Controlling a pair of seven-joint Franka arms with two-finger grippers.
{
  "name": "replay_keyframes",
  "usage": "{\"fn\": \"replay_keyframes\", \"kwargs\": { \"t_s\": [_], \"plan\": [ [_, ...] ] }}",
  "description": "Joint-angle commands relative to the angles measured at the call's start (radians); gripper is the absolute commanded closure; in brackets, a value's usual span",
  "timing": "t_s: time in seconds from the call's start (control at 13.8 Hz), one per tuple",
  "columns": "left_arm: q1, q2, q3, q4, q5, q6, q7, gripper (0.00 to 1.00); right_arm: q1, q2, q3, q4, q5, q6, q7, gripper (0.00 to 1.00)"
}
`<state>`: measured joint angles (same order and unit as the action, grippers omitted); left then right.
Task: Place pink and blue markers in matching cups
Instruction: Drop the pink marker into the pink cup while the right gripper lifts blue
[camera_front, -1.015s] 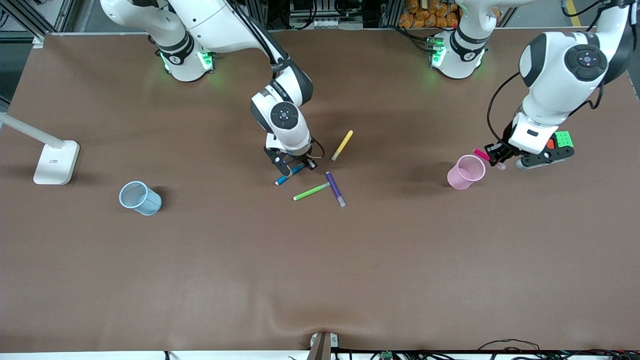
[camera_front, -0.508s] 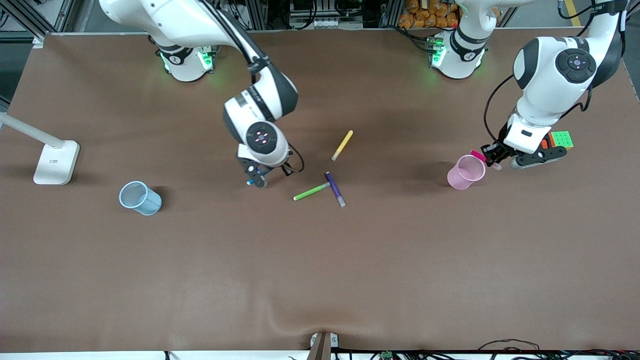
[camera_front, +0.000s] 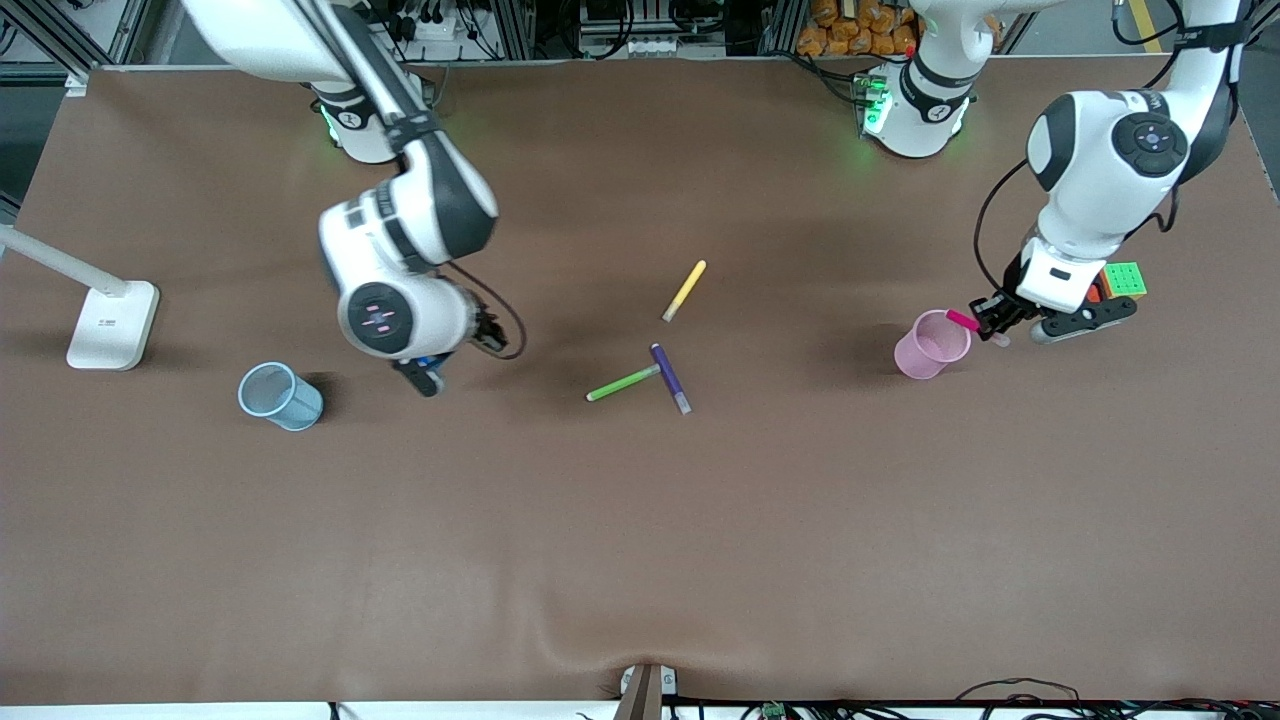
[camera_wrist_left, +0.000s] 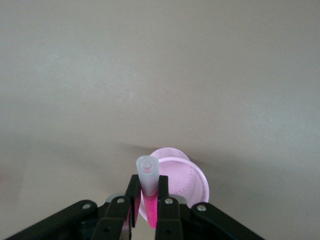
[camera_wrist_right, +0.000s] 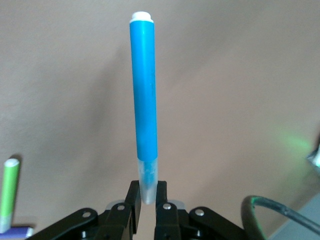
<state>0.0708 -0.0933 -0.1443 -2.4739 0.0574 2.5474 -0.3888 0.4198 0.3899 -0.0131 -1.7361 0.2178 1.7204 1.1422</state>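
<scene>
My right gripper is shut on the grey cap end of the blue marker, which sticks straight out from the fingers. It hangs over bare table, a short way from the pale blue cup toward the pens. My left gripper is shut on the pink marker, held tilted. The marker's pink end reaches over the rim of the pink cup. The left wrist view has the pale cap between the fingers and the pink cup just below.
Yellow pen, green pen and purple pen lie mid-table. A white lamp base stands at the right arm's end. A colour cube sits under the left wrist.
My right arm lifted the blue marker from beside the pens and carried it toward the blue cup. My left gripper shifted slightly beside the pink cup, still holding the pink marker.
</scene>
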Motion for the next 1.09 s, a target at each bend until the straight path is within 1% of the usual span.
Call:
{"fn": "replay_keyframes", "kwargs": {
  "t_s": [0.0, 0.22, 0.29, 0.36, 0.44, 0.58, 0.73, 0.8, 0.94, 1.02],
  "plan": [
    [0.007, 0.012, -0.018, -0.01, 0.016, 0.03, -0.022, 1.0, -0.134, -0.04, 0.018, -0.016, 0.043, -0.091, -0.161, 1.0],
    [0.007, 0.055, -0.018, -0.002, 0.016, 0.057, -0.022, 1.0, -0.324, -0.042, 0.016, -0.01, 0.147, -0.217, -0.362, 1.0],
    [0.007, 0.064, -0.018, 0.0, 0.016, 0.06, -0.022, 1.0, -0.355, -0.042, 0.015, -0.008, 0.156, -0.24, -0.39, 1.0],
    [0.007, 0.066, -0.018, 0.003, 0.016, 0.06, -0.022, 0.73, -0.375, -0.04, 0.012, -0.002, 0.155, -0.255, -0.4, 1.0],
    [0.004, 0.066, -0.018, 0.01, 0.016, 0.056, -0.025, 0.01, -0.422, -0.037, 0.012, 0.001, 0.156, -0.274, -0.429, 1.0],
    [0.003, 0.063, -0.02, 0.039, 0.016, 0.036, -0.027, 0.0, -0.499, -0.033, 0.013, 0.001, 0.163, -0.301, -0.516, 1.0],
    [0.001, 0.061, -0.021, 0.107, 0.016, -0.065, -0.027, 0.0, -0.547, -0.031, 0.013, 0.001, 0.163, -0.305, -0.556, 1.0],
    [0.001, 0.057, -0.023, 0.154, 0.016, -0.137, -0.022, 0.0, -0.574, -0.028, 0.013, 0.001, 0.163, -0.305, -0.585, 1.0],
    [0.003, 0.052, -0.035, 0.284, 0.016, -0.325, -0.016, 0.0, -0.613, -0.004, 0.013, 0.001, 0.17, -0.303, -0.628, 1.0],
    [0.004, 0.049, -0.037, 0.355, 0.015, -0.417, -0.013, 0.0, -0.634, 0.006, 0.013, 0.001, 0.199, -0.303, -0.65, 1.0]
  ]
}}
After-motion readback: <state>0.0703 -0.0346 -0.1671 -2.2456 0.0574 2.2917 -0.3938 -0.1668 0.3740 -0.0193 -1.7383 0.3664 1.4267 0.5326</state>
